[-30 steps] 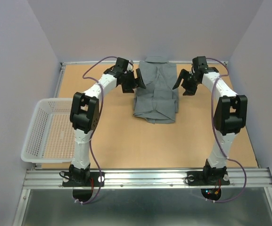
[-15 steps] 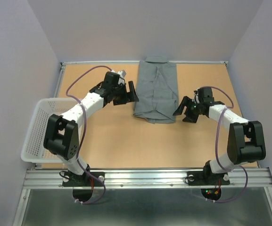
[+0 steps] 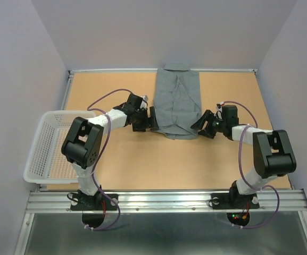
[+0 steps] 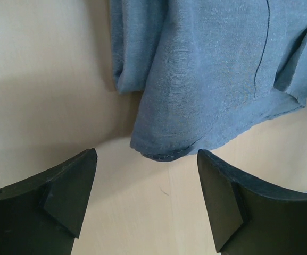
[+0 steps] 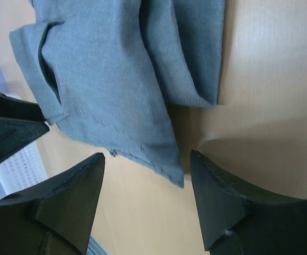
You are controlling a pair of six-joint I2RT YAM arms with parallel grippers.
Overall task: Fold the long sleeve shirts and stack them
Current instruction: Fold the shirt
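The grey long sleeve shirt (image 3: pixel 177 101) lies folded into a long narrow strip on the table, collar at the far end. Its near hem is uneven. My left gripper (image 3: pixel 152 121) sits low at the near left hem corner, open, with the hem (image 4: pixel 164 151) just ahead of its fingertips. My right gripper (image 3: pixel 201 126) sits at the near right hem corner, also open. In the right wrist view the pointed hem corner (image 5: pixel 174 172) reaches between the fingers (image 5: pixel 217 202) without being pinched. Neither gripper (image 4: pixel 147 154) (image 5: pixel 147 154) holds cloth.
A white mesh basket (image 3: pixel 52 149) stands at the table's left edge, beside the left arm. Walls close the table at the back and sides. Bare wood (image 3: pixel 185 159) lies between the shirt's hem and the arm bases.
Both arms have drawn back from the shirt's far half to its near hem corners and dropped low to the table. Both jaws have narrowed slightly.
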